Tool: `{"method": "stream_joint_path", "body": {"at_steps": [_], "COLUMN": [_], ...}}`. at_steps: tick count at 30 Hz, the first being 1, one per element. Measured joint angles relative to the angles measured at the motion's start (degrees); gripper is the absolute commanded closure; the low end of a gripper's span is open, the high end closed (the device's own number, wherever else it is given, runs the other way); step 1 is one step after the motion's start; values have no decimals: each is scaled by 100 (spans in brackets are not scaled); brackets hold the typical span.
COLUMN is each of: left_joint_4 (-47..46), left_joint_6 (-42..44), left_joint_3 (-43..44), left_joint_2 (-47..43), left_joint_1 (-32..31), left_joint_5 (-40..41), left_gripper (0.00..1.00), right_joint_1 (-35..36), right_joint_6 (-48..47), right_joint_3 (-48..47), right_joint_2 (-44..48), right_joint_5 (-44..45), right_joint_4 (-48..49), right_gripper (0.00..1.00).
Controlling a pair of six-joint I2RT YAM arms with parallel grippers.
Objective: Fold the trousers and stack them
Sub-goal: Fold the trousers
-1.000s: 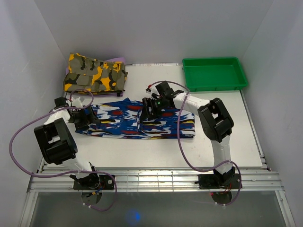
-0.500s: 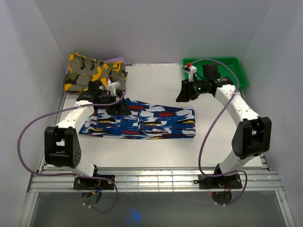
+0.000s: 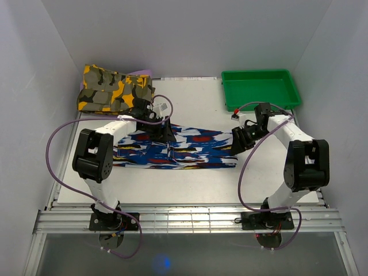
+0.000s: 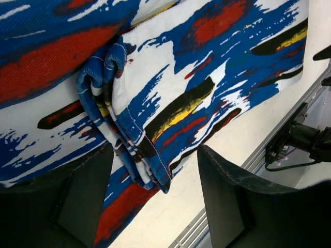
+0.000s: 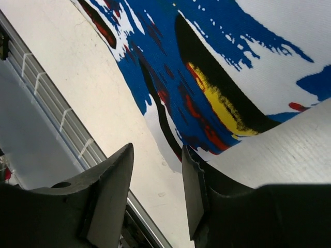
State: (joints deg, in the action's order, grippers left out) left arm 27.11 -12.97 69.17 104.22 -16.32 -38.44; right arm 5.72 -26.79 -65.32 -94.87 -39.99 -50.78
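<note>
While the trousers (image 3: 195, 150) are lying folded in a long strip across the middle of the surface (image 3: 190, 184), running from near its left edge toward its right edge, you are holding both arms low over them. Your left arm (image 3: 115, 123) is reaching in from the left side, and the left jaws are hanging over the middle of the strip. They are standing open, with a bunched, doubled fold of the blue cloth showing between the two fingers (image 4: 77, 206). The cloth is sitting below the fingers and touching neither.

Your right arm (image 3: 284, 125) is bending in toward the strip's right end, where the right jaws are sitting low at the cloth's edge. They are standing apart by a narrow gap, with bare surface showing through it. The streaked cloth is running past one fingertip (image 5: 189, 160), and the wrist view is not showing whether cloth and finger are touching.

A camouflage garment (image 3: 115, 91) is lying at the back left corner, and a green tray (image 3: 261, 103) is sitting at the back right corner.
</note>
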Motion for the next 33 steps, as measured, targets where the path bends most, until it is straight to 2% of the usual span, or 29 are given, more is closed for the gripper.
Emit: {"method": "stream_joint_path", "body": {"at_steps": [7,12,19,23,24,26,29,30,33], "left_joint_4": [22,13,-15,-37,-39,-44,-46,-39,9], "left_joint_6": [-199,-284,-361,-415,-431,-452,-461,-459,-385], "left_joint_3": [-61,-243,-393,-431,-433,-433,-433,-431,-400], "left_joint_2": [-2,2,122,247,251,264,306,310,299], "left_joint_1": [-37,-122,-234,-262,-262,-271,-273,-273,-267], "left_joint_5": [293,367,481,463,472,472,426,400,341], "left_gripper": [26,27,32,46,56,65,94,100,100], "right_joint_1": [-50,-48,37,212,251,286,286,286,286], "right_joint_6": [-17,63,166,234,245,308,420,459,608], "right_joint_3": [398,415,662,726,730,726,704,684,623], "right_joint_2": [439,177,-280,-439,-485,-549,-579,-601,-651], "right_joint_5": [236,232,286,442,483,518,542,551,557], "right_joint_4": [258,483,905,1097,1143,1185,1185,1174,1115], "right_gripper": [52,51,50,49,49,49,48,48,43]}}
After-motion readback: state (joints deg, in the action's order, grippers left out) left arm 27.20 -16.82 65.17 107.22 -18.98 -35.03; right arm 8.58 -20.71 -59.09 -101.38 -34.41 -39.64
